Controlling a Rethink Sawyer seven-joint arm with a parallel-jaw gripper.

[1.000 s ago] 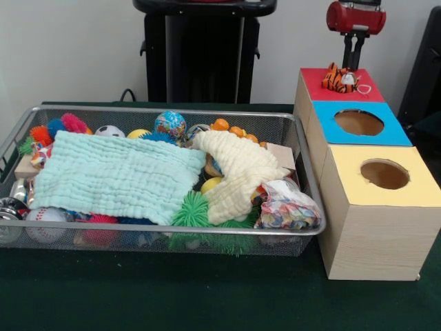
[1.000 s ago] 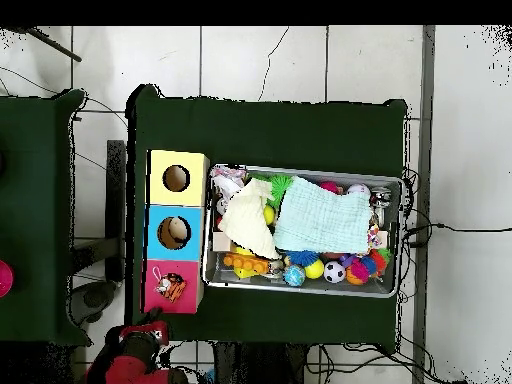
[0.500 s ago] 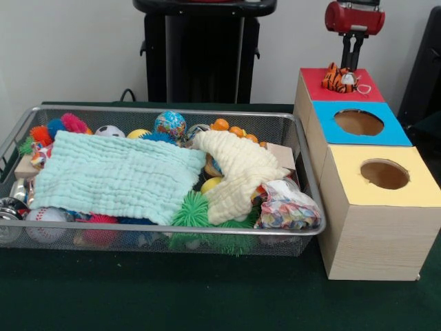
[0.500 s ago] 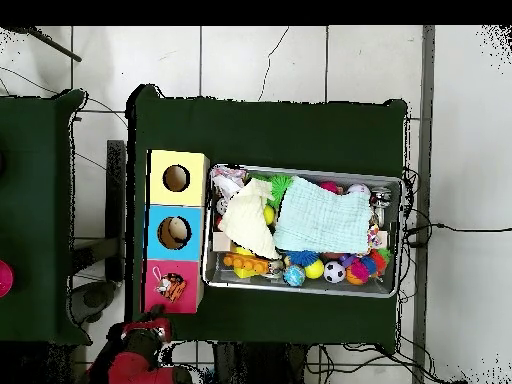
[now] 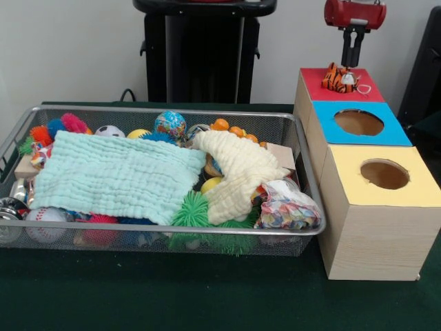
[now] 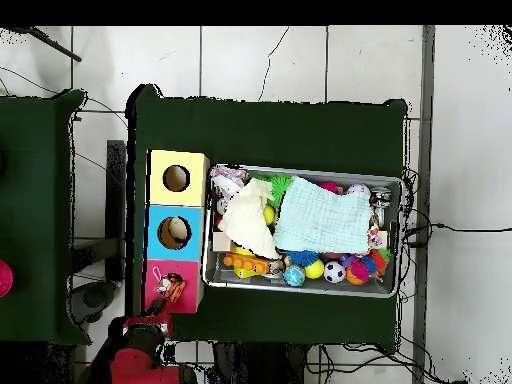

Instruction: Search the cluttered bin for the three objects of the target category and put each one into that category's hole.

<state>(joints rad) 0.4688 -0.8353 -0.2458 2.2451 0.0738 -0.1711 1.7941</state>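
Observation:
A small orange-and-black striped tiger toy (image 5: 340, 78) lies on the red panel (image 5: 315, 83) of the far wooden box. It also shows in the overhead view (image 6: 172, 289). My gripper (image 5: 352, 63) hangs just above and behind the toy, closed and empty, its dark fingers apart from the toy. In the overhead view the gripper (image 6: 149, 323) is over the red box's edge. The wire-mesh bin (image 5: 172, 109) holds a mint cloth (image 5: 117, 176), a cream cloth (image 5: 238, 169), balls and spiky toys.
The blue-panelled hole (image 5: 359, 122) and the yellow-panelled hole (image 5: 384, 174) stand open beside the red box. A bag of coloured bits (image 5: 288, 207) lies in the bin's near right corner. The black pedestal (image 5: 203, 55) stands behind the bin.
The gripper has risen a little. The toy stays on the red panel. The bin is unchanged.

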